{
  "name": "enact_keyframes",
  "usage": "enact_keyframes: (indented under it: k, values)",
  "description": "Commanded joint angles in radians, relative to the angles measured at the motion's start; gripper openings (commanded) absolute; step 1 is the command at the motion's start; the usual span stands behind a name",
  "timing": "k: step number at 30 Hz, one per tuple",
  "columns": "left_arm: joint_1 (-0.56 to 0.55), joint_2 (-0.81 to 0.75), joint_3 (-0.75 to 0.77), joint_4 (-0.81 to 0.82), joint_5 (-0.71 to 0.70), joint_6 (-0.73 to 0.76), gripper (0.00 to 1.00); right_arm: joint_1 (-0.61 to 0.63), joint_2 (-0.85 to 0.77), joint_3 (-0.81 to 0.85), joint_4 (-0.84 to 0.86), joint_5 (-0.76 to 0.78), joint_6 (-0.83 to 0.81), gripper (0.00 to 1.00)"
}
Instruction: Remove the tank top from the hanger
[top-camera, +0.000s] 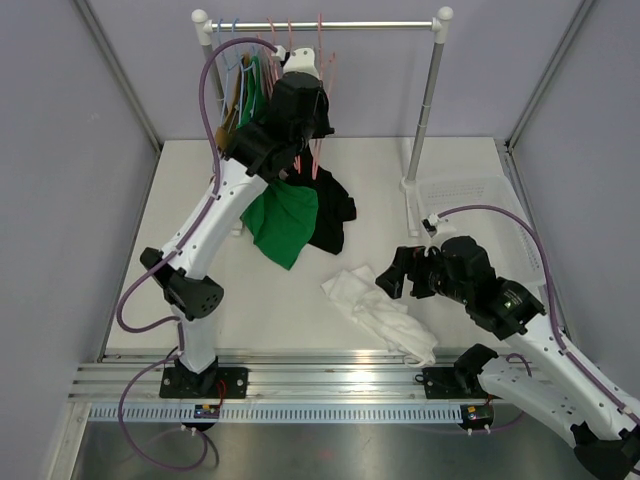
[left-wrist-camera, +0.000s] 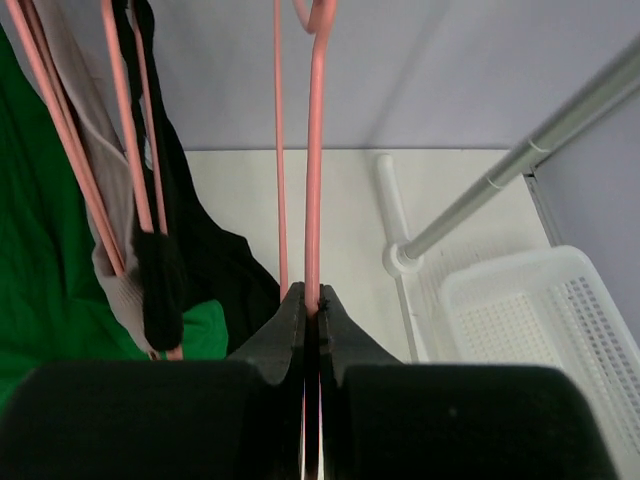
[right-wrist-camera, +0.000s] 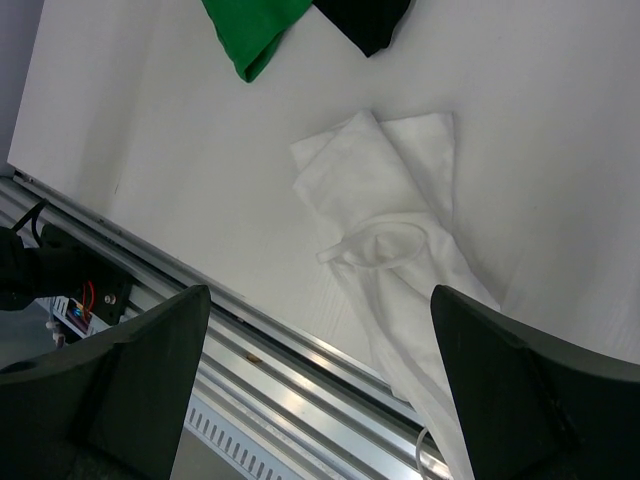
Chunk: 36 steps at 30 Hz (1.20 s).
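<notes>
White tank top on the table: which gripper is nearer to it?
Right. The right gripper hovers open well above the white tank top; the left gripper is far off at the rack, shut on a pink hanger.

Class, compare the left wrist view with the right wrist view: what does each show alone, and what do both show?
Only left wrist: the left gripper shut on a pink hanger, the rack pole, the white basket. Only right wrist: the white tank top lying loose, and the open right gripper. Both: the table, the green garment, the black garment.
</notes>
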Motion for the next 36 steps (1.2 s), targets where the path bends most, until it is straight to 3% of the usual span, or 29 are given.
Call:
enact_keyframes:
  k: [1,6,16,18,19,24,25,26,33,36]
  values:
    - [0.067,0.026,0.053,0.11,0.069,0.026,0.0,0.007,0.005,-0.024,0.04,0.001,0.024,0.99]
    - [0.142,0.1,0.079,0.196,0.163,0.046,0.0,0.007,0.011,-0.046,0.065,-0.004,0.024,0.99]
    - [0.145,0.131,0.087,0.184,0.186,0.077,0.01,0.007,0.029,-0.066,0.086,0.001,0.013,0.99]
    - [0.137,0.106,0.049,0.184,0.189,0.076,0.11,0.007,0.049,-0.057,0.071,0.016,0.004,0.99]
    - [0.133,0.08,0.038,0.187,0.189,0.077,0.22,0.007,0.055,-0.053,0.068,0.022,-0.005,1.0]
    - [0.091,-0.012,0.004,0.161,0.183,0.083,0.46,0.009,0.153,-0.023,0.049,0.045,0.012,0.99]
    - [0.079,-0.047,0.004,0.141,0.181,0.082,0.63,0.009,0.176,-0.015,0.049,0.044,0.018,0.99]
    - [0.074,-0.064,0.004,0.13,0.178,0.079,0.98,0.009,0.213,-0.012,0.052,0.041,0.023,0.99]
    - [0.056,-0.314,-0.114,-0.006,0.079,0.039,0.99,0.079,0.384,0.011,0.026,0.16,0.061,0.99]
    - [0.056,-0.494,-0.273,0.001,0.057,0.03,0.99,0.119,0.454,0.011,0.046,0.179,0.075,1.0]
